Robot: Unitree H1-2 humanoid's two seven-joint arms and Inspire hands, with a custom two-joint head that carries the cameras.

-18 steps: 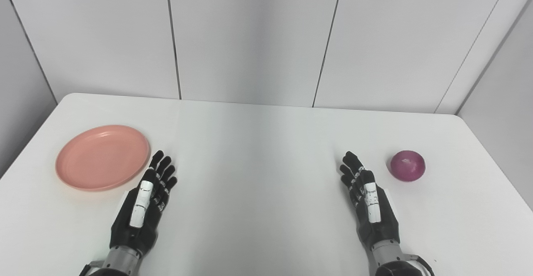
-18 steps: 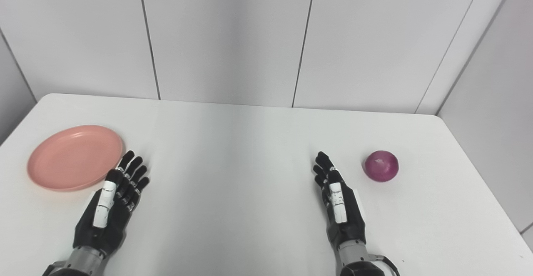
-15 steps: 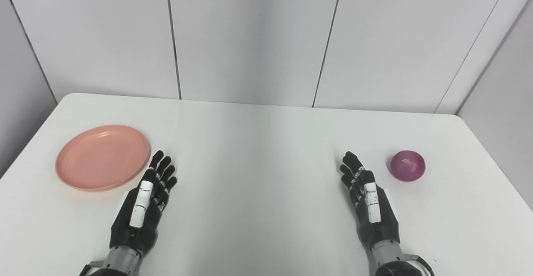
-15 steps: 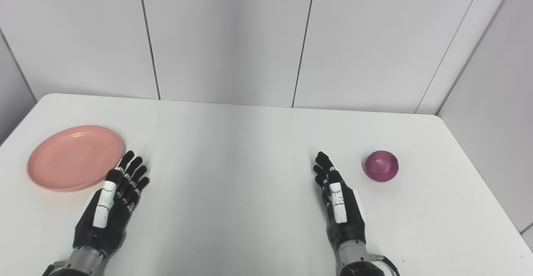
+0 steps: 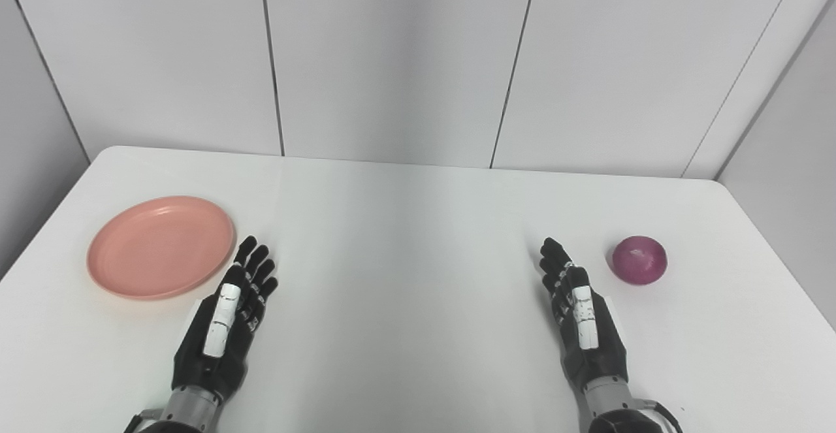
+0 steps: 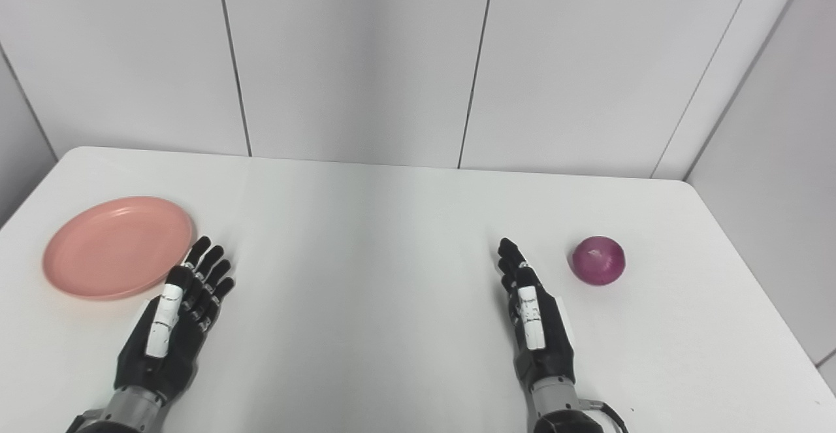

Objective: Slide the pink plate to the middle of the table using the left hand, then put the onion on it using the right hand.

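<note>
A round pink plate (image 5: 161, 245) lies on the left side of the white table (image 5: 405, 237). Just right of its near rim rests my left hand (image 5: 225, 319), open, fingers stretched forward, not touching the plate. A purple-red onion (image 5: 639, 260) sits on the right side of the table. My right hand (image 5: 581, 315) lies a little left of the onion and nearer to me, open, fingers straight, apart from it. Neither hand holds anything.
Grey wall panels (image 5: 392, 61) rise directly behind the table's far edge. The table's rounded corners show at far left and far right, and side walls close in on both sides.
My right hand has opened very slightly. The left hand, plate and onion have not moved.
</note>
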